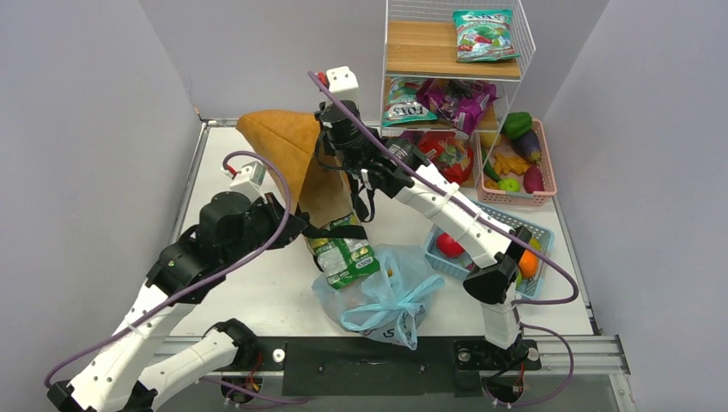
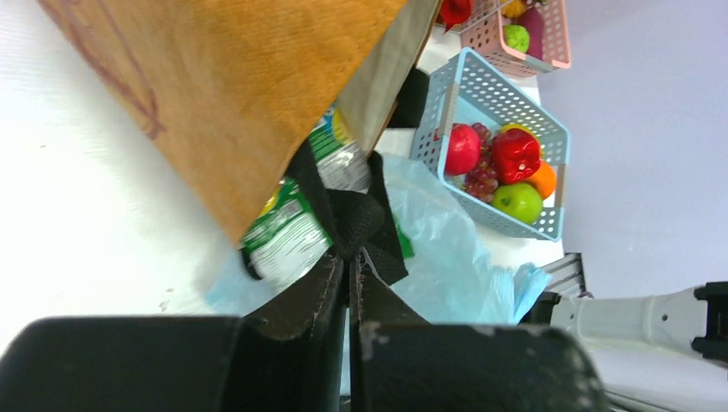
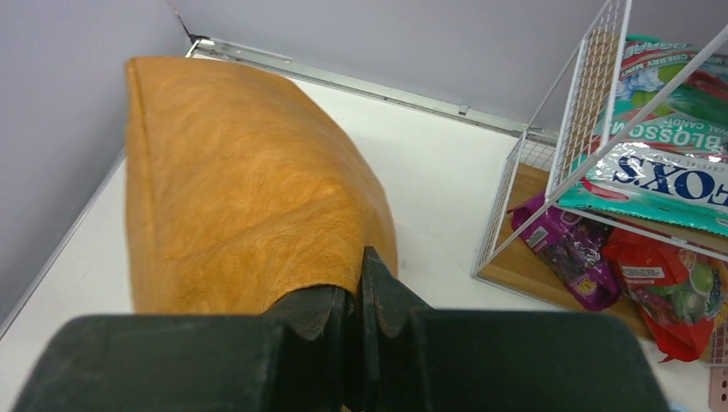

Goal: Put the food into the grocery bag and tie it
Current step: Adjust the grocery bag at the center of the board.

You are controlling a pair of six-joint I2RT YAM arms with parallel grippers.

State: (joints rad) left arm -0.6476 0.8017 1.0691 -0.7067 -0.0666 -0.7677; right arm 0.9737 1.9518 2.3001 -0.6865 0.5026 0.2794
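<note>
The light blue grocery bag [image 1: 386, 296] lies at the table's near middle with its handles bunched together; it also shows in the left wrist view [image 2: 446, 257]. Food sits in a blue basket [image 1: 539, 230]: a red apple [image 2: 462, 148], a red pepper [image 2: 513, 154], an orange and a green apple. No green grapes show. My left gripper [image 1: 299, 228] [image 2: 350, 262] is shut on a black strap [image 2: 369, 223] of the tan-orange tote [image 1: 292, 146]. My right gripper [image 1: 324, 142] [image 3: 356, 275] is shut on the tote's fabric edge [image 3: 257, 197]. The tote hangs tilted between them.
Green snack packets [image 1: 343, 257] [image 2: 292, 236] spill from the tote's mouth onto the blue bag. A wire shelf [image 1: 455, 60] with sweet bags stands at the back right. A pink basket [image 1: 547, 190] of vegetables is beside it.
</note>
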